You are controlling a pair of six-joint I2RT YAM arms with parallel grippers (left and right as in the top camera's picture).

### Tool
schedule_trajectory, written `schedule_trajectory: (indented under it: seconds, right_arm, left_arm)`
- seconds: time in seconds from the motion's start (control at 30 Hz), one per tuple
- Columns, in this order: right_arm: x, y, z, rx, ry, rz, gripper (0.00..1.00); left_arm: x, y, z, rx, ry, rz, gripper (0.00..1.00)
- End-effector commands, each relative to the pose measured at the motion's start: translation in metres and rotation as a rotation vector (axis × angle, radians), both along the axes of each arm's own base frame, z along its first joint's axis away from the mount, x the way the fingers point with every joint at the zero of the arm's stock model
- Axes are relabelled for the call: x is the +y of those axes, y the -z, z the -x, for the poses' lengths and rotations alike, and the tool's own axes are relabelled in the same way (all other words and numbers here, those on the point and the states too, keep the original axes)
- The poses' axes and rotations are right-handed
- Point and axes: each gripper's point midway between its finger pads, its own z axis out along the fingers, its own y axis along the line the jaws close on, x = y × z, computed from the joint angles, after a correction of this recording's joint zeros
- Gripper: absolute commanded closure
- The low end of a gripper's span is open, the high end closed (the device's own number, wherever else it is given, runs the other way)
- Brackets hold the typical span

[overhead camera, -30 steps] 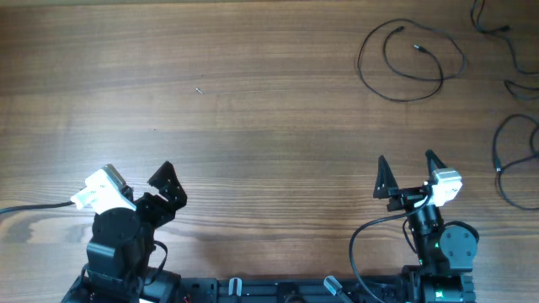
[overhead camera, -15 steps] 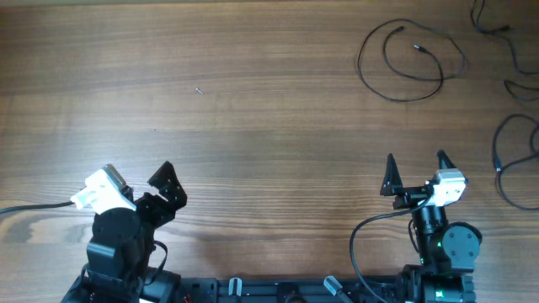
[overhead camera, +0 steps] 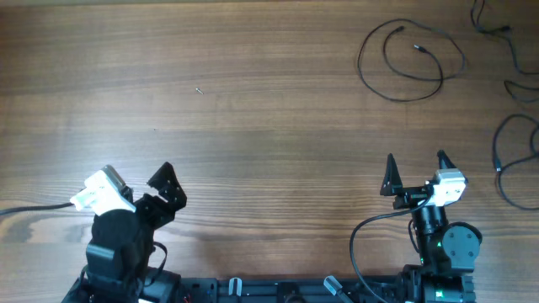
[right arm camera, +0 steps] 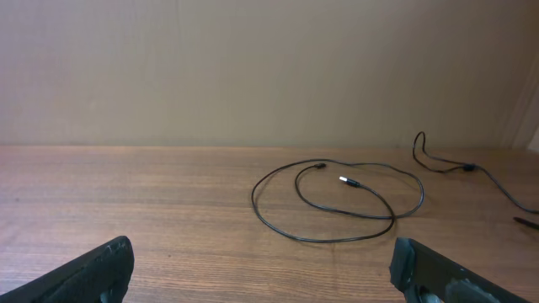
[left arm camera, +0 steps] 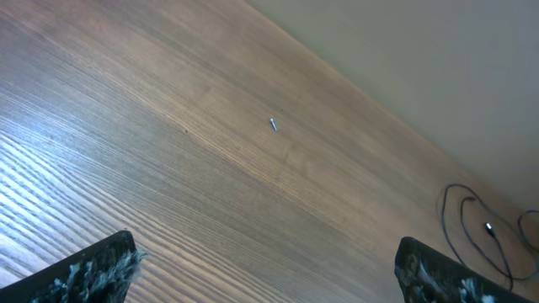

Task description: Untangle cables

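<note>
Two claws: left claw (left arm camera: 265,252), right claw (overhead camera: 414,158) — three cables (overhead camera: 360,61) — one speck (overhead camera: 199,91), one table (overhead camera: 253,135).

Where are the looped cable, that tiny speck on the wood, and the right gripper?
looped cable (right arm camera: 347,180), right wrist view, its bright plug tip inside the loop.
tiny speck (overhead camera: 199,91), overhead view, its middle.
right gripper (overhead camera: 414,156), overhead view, midway between its fingertips.

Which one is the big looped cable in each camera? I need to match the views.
Overhead: the looped cable lies at the top right of the table.
Left wrist: the looped cable is at the far lower right, partly cropped.
Right wrist: the looped cable is near the centre, fully in view.
Shared landmark: the pale plug tip inside the loop.
</note>
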Motion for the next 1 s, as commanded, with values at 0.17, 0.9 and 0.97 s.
schedule_trajectory:
  seconds: [0.17, 0.9, 0.97]
  right_arm:
    - [-0.003, 0.0, 0.0, -0.01, 0.013, 0.018, 0.0]
    - [-0.003, 0.0, 0.0, -0.01, 0.013, 0.018, 0.0]
    - [-0.003, 0.0, 0.0, -0.01, 0.013, 0.018, 0.0]
  left_arm:
    - [0.027, 0.018, 0.026, -0.174, -0.117, 0.063, 0.0]
    - [-0.022, 0.073, -0.046, -0.423, 0.315, -0.412, 0.0]
    - [-0.023, 0.073, -0.046, -0.425, 0.332, -0.444, 0.0]
